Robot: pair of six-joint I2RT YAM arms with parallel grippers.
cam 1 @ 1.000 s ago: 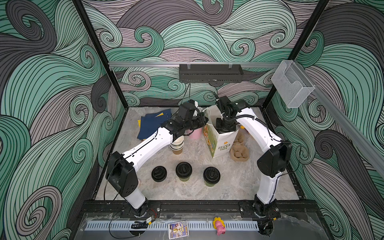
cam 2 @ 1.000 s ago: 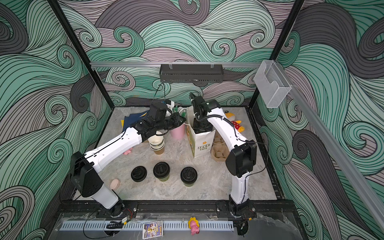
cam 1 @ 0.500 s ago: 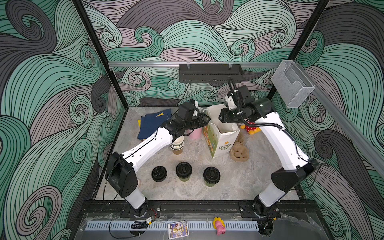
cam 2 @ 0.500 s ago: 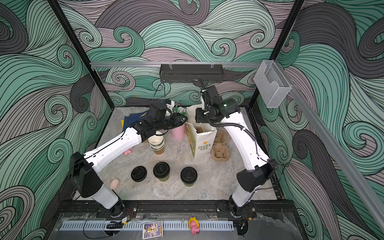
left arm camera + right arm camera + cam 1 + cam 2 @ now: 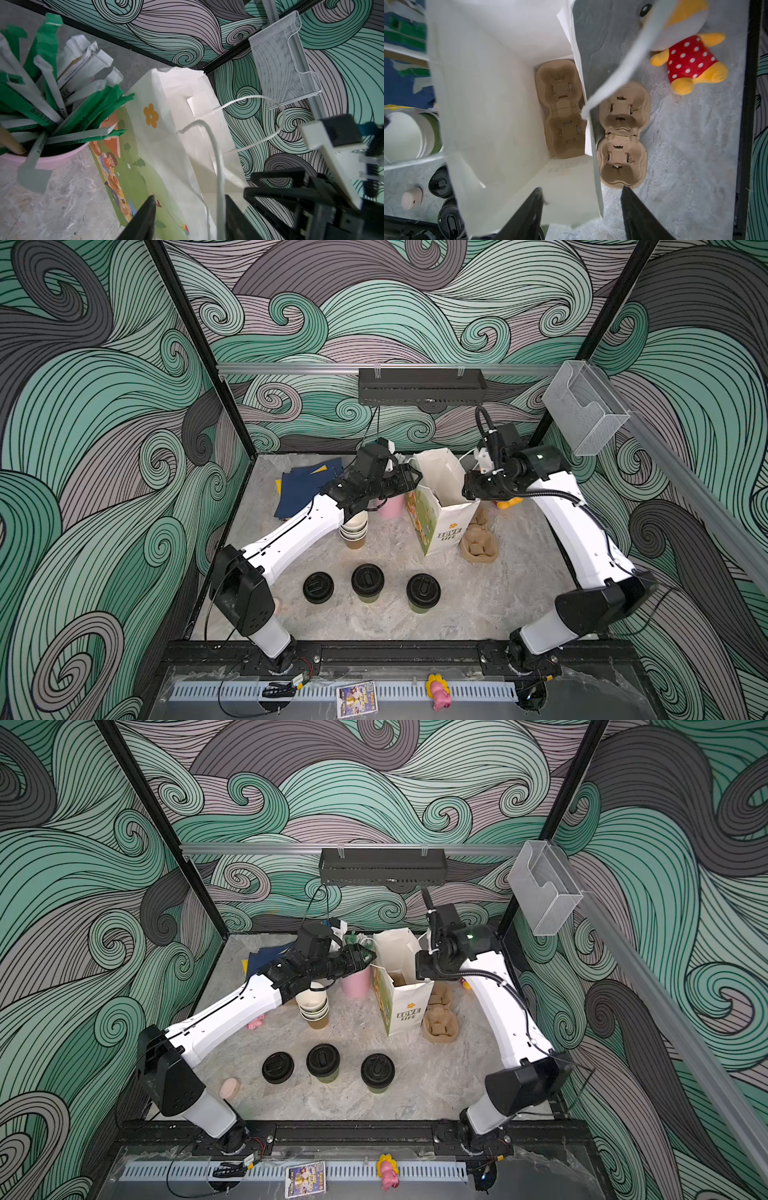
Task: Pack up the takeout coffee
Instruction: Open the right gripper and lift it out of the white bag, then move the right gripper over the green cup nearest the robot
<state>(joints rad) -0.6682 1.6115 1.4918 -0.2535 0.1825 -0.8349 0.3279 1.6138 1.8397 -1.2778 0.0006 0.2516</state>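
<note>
— While the paper bag (image 5: 444,506) stands open at the back of the table (image 5: 478,614), how much of the packing does the figure show as done?

— Preparation only. The bag is upright between the two arms with its mouth spread. The left gripper (image 5: 189,209) sits at the rim on the straw-cup side. Its jaws are parted and the white cord handle (image 5: 216,158) runs loose between them, so nothing is pinched. The right gripper (image 5: 580,188) hangs over the opposite rim, jaws likewise parted, with the bag's side wall showing between them. Whether it touches the paper cannot be told.

— And inside the bag?

— A pulp cup carrier (image 5: 560,108) lies flat on the bag floor, both wells empty. Spare carriers (image 5: 623,135) lie outside, just beside the bag wall.

— Where is the coffee itself?

— At the front of the table, well apart from the bag. The middle cup (image 5: 368,580) and the outer cup (image 5: 423,591) stand upright in a row, each under a black lid, and neither gripper is touching them. A third black lid (image 5: 318,587) ends the row, apparently lying alone.

— What remains?

— By this evidence, nearly everything. Each cup must still be grasped, carried to the bag and lowered upright into a carrier well.
</note>
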